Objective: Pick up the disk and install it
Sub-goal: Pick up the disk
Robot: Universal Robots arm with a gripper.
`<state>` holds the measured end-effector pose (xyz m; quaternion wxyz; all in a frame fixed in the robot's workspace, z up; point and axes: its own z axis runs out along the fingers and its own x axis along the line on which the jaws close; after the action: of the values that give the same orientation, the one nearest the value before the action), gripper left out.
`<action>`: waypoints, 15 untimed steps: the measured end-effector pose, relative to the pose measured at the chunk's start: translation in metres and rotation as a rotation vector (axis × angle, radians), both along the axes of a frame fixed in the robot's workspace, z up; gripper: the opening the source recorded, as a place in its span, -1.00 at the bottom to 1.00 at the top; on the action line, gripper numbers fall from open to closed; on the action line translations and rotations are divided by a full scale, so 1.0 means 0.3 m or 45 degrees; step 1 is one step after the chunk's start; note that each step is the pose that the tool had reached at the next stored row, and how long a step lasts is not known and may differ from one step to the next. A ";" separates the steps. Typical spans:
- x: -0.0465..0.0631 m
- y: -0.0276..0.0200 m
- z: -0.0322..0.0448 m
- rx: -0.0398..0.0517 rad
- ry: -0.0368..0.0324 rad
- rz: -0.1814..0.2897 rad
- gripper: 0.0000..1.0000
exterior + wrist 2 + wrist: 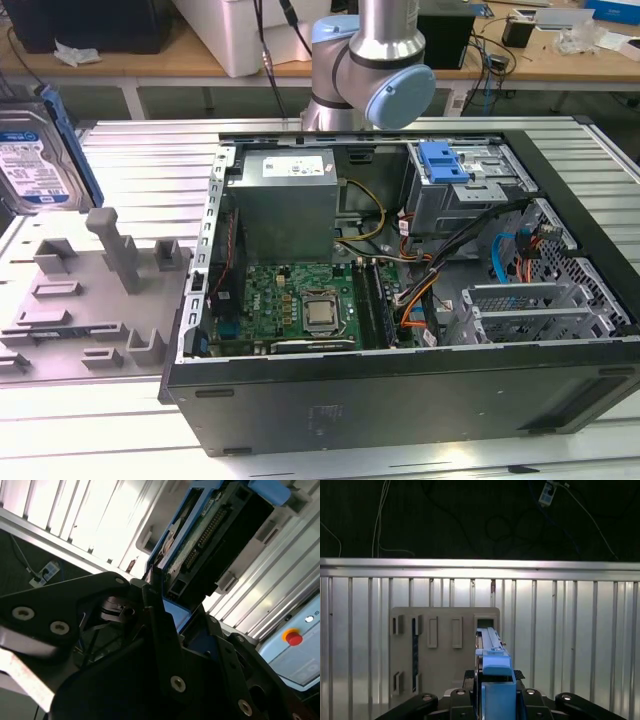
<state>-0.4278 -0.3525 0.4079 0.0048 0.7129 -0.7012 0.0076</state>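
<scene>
Ok, exterior view first, left to right. Upper left of the frame: the disk (32, 150) stands on edge at the exterior view's left border, with its label face toward the camera. A blue rail runs down its right side, and the frame edge cuts part of it off. It is held up over the slatted aluminium table (140, 140). Lower left: the grey fixture block (100, 290), with its slots and posts, sits on that table, apart from the disk.

Centre to right: the open PC case (400, 405) lies on its side. The grey power supply (285, 200) is in its upper left corner, with the green motherboard (290, 300) below that. Top centre: the arm (372, 60) joints, behind the case. Upper right inside the case: the grey drive cage (475, 195) with a blue bracket (443, 160) on top, well apart from the disk.

First wrist view: the gripper (496, 676) is closed on the disk's blue end handle, one black finger on each side, both touching it. The disk is seen edge-on, pointing away from the camera over the grey fixture block and table slats.

Second wrist view: a black finger (161, 620) presses against the blue plastic. The disk's green circuit board and connector pins face the camera, with a blue rail along one edge. A red button (293, 638) sits on a pale box beyond the table.
</scene>
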 end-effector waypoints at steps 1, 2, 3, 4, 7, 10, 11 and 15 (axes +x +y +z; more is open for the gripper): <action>0.000 0.000 0.009 0.000 0.0001 0.000 -0.26; 0.000 0.000 0.016 0.000 0.0000 0.000 -0.26; 0.000 0.000 0.024 0.000 0.0001 0.000 -0.26; 0.000 0.000 0.031 0.000 0.0000 0.000 -0.26; 0.000 0.000 0.057 0.000 0.0001 0.000 -0.26; 0.000 0.000 0.082 0.000 0.0000 0.000 -0.26; 0.000 0.000 0.089 0.000 -0.0001 0.000 -0.26; 0.000 0.000 0.111 0.000 0.0001 0.000 -0.26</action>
<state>-0.4278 -0.3525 0.4413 0.0048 0.7129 -0.7012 0.0076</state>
